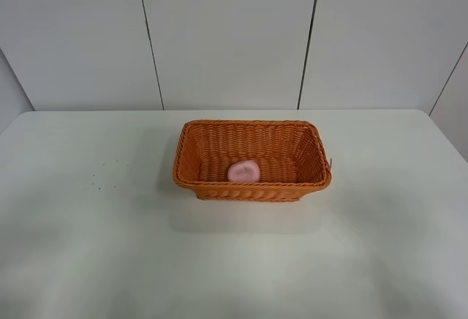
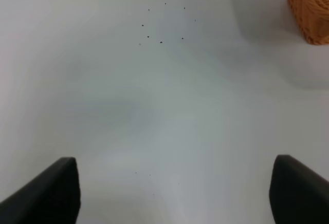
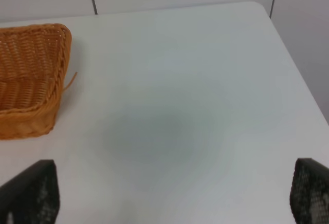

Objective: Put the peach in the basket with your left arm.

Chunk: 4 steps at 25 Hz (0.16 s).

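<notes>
The orange woven basket point(image 1: 252, 159) stands at the middle of the white table point(image 1: 88, 246). The pale pink peach point(image 1: 243, 172) lies inside it on the basket floor, near the front wall. Neither arm shows in the exterior high view. In the left wrist view my left gripper point(image 2: 175, 196) is open and empty above bare table, with a corner of the basket point(image 2: 310, 8) off to one side. In the right wrist view my right gripper point(image 3: 175, 196) is open and empty, with one end of the basket point(image 3: 31, 75) ahead of it.
A few small dark specks point(image 1: 106, 173) mark the table left of the basket; they also show in the left wrist view point(image 2: 160, 26). A white panelled wall point(image 1: 234, 34) runs behind the table's far edge. The table's right edge point(image 3: 293, 54) shows in the right wrist view.
</notes>
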### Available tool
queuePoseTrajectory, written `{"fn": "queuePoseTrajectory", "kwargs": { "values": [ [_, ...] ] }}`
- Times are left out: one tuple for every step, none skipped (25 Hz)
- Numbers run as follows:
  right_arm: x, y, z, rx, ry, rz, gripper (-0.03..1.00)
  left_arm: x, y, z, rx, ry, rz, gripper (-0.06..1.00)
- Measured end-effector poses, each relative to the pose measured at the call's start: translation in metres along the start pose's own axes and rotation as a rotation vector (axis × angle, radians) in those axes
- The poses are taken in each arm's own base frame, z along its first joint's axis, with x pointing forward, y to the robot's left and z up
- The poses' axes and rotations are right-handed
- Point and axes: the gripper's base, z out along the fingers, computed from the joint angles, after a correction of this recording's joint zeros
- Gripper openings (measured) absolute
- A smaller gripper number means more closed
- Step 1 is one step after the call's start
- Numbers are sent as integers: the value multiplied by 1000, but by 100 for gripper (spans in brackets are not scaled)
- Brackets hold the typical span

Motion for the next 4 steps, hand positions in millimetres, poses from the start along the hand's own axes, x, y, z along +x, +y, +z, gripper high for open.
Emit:
{"fn": "queuePoseTrajectory", "kwargs": {
  "values": [
    [0, 0, 0, 0, 0, 0, 69, 0, 0, 0, 0, 0, 0, 85],
    [0, 0, 0, 0, 0, 0, 69, 0, 0, 0, 1, 0, 0, 85],
    [0, 0, 0, 0, 0, 0, 69, 0, 0, 0, 1, 0, 0, 85],
    [0, 0, 0, 0, 0, 0, 69, 0, 0, 0, 1, 0, 0, 85]
  ]
}}
